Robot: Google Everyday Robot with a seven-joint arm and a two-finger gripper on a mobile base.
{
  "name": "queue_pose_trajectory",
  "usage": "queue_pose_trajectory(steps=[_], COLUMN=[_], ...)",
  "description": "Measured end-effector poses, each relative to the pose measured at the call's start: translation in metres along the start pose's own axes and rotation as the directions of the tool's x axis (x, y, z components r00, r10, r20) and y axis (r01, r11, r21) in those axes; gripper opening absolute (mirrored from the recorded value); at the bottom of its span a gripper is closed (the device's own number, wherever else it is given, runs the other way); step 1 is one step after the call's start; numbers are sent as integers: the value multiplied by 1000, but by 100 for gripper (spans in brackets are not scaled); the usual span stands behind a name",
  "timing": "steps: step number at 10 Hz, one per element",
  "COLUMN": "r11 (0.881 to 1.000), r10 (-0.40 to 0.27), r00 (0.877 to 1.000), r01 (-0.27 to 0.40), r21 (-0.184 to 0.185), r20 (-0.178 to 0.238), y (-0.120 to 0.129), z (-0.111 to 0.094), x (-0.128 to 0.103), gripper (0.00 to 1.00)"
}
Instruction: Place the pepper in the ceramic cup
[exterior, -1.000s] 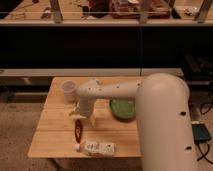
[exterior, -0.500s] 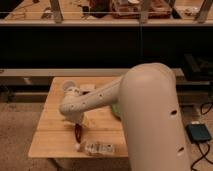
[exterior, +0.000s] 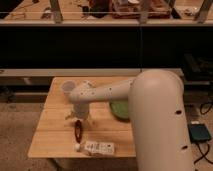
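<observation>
The dark-red pepper (exterior: 78, 131) lies on the wooden table (exterior: 50, 135), near its front left. The white ceramic cup (exterior: 67, 88) stands at the table's back left corner. My gripper (exterior: 78, 119) hangs down from the white wrist (exterior: 82, 100), just above and behind the pepper's far end and in front of the cup. The gripper's fingertips look faint. I cannot tell if it touches the pepper.
A green bowl (exterior: 119, 109) sits mid-table to the right, partly hidden by my arm (exterior: 155, 115). A white packet (exterior: 98, 148) with a small white cap (exterior: 76, 147) lies at the front edge. A dark shelf unit stands behind the table.
My gripper has barely moved and the wrist still sits over the pepper's far end. The pepper, cup and packet have not moved.
</observation>
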Motion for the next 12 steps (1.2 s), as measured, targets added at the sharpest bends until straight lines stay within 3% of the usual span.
queue_pose_trajectory(steps=[1,5,6,7,9,12], r11=[1000,1000,998,990,973,960], r10=[10,-7,-56,-139,-229,-274], r00=[1000,1000,998,989,971,958], r01=[-10,7,56,139,229,278], r21=[4,3,3,10,9,-39], r20=[16,11,27,48,73,86], y=[2,-4,-7,-8,-6,-13], z=[4,3,4,4,3,6], x=[1,2,1,-3,-6,-14], gripper=[80,80,80,80,80,80])
